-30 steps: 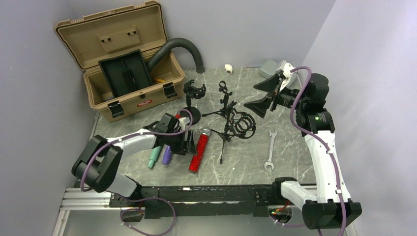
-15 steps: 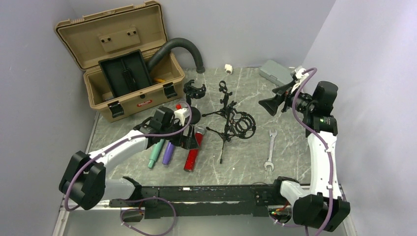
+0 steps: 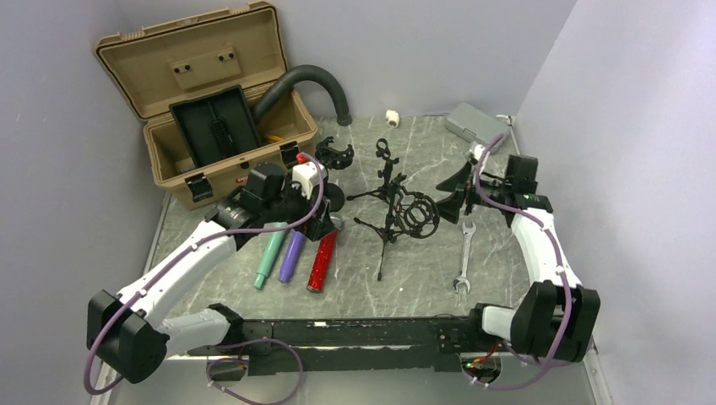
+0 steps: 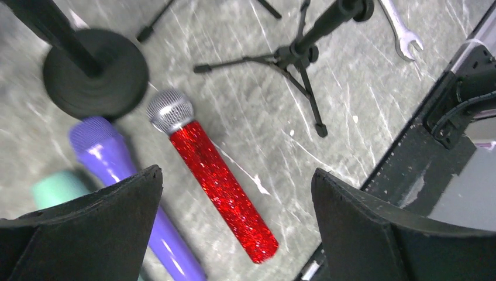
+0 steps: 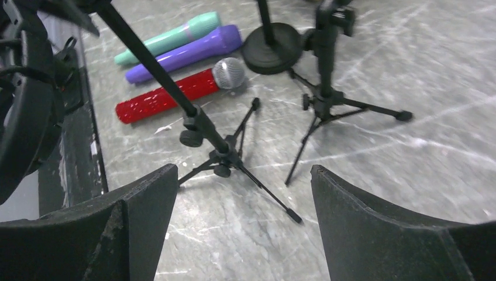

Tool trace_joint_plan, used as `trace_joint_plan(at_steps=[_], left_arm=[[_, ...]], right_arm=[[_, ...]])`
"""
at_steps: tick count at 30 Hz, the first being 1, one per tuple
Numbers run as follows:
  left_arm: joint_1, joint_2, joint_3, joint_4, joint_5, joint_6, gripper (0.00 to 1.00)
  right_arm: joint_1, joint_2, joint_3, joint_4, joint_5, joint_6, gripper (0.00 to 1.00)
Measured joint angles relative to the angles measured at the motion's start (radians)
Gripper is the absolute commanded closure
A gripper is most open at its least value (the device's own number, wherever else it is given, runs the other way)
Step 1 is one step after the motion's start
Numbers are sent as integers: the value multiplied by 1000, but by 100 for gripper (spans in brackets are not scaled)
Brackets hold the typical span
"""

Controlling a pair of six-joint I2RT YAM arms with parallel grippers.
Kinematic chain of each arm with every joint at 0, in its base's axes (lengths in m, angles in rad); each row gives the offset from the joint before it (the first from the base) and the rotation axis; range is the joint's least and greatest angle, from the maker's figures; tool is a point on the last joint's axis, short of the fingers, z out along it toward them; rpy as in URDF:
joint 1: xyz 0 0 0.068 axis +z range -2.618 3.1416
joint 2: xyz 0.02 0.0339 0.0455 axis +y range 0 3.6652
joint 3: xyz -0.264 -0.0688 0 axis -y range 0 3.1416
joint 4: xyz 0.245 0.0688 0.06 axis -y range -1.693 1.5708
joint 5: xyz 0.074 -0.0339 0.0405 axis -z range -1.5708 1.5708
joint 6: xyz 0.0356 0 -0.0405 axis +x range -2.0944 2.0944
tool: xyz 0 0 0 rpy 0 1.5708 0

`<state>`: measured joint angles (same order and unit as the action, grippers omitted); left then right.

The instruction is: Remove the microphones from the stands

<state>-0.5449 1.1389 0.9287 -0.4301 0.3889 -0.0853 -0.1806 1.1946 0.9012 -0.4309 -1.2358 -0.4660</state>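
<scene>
Top external view: grey marbled counter [image 3: 422, 283], two arms at its near edge.

- Tan case [image 3: 224, 179], far left, lid thrown back. Inside: one black tray insert [image 3: 215, 122] leaning upright, one black ribbed hose [image 3: 312, 80] arching out over the rim to the counter. A bit of yellow showed beside the tray; could not tell what.
- Grey box [image 3: 471, 122], far right corner, closed.
- Stands, three: one round-base stand [image 4: 96, 73] and two tripod stands [image 3: 384, 173] [image 3: 393, 224] mid-counter, a black shock mount [image 3: 420, 213] at the nearer tripod.
- Microphones, three, lying flat side by side, left of centre: teal microphone [image 3: 268, 260], purple microphone [image 3: 290, 257], red microphone [image 3: 322, 261]. The red one lay off every stand, its silver head just beside the round base.
- Wrench [image 3: 461, 261], one, right of the tripods.

Left end effector [image 4: 237, 172] was released, fingers spread wide, hovering directly above the red microphone, which lay between the fingers in the wrist view, untouched.

Right end effector [image 5: 243, 170] was also spread and grasped nothing; it hung well above the counter just right of the tripods, well apart from the red microphone.
</scene>
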Motion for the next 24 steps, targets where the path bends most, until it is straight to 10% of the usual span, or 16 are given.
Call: trace_joint_plan(at_steps=[24], left_arm=[[54,43,121,98,88,201,1]], right_arm=[[343,244,-30,438,-59,84,24]])
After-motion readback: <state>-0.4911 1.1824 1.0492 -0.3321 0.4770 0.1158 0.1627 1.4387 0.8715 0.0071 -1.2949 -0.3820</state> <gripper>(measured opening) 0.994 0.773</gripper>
